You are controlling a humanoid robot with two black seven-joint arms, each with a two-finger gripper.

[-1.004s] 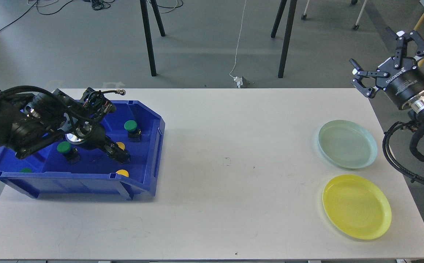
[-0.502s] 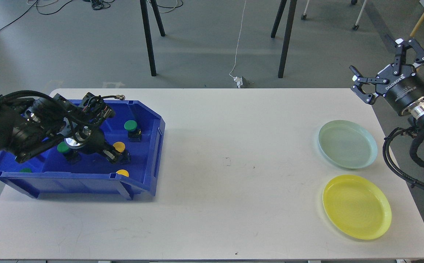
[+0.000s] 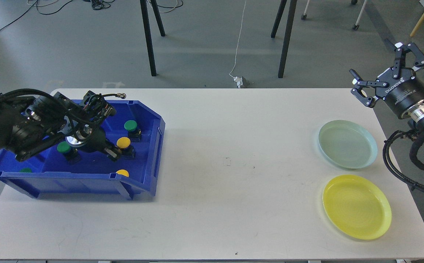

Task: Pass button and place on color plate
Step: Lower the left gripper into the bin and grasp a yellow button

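Note:
A blue bin [image 3: 144, 182] at the table's left holds several buttons on black bases. My left gripper [image 3: 118, 152] reaches down into the bin and is closing around the black base of a yellow button [image 3: 123, 142], which still stands on the bin floor. A green button [image 3: 131, 125] stands just behind it, and another green button [image 3: 64, 147] is beside my wrist. A second yellow button [image 3: 122, 172] shows at the bin's front wall. My right gripper [image 3: 383, 65] is open and empty, raised past the table's far right edge, behind the pale green plate [image 3: 347, 143]. The yellow plate [image 3: 356, 206] lies in front of that one.
A third green button [image 3: 25, 170] peeks over the bin's front left rim. The white table [image 3: 226, 182] stretches between the bin and the plates. Dark chair and table legs [image 3: 148, 40] stand on the floor behind the table.
My left gripper has come down a little and partly closed by the yellow button, whose cap now shows in full. My right gripper has shifted slightly and stays open.

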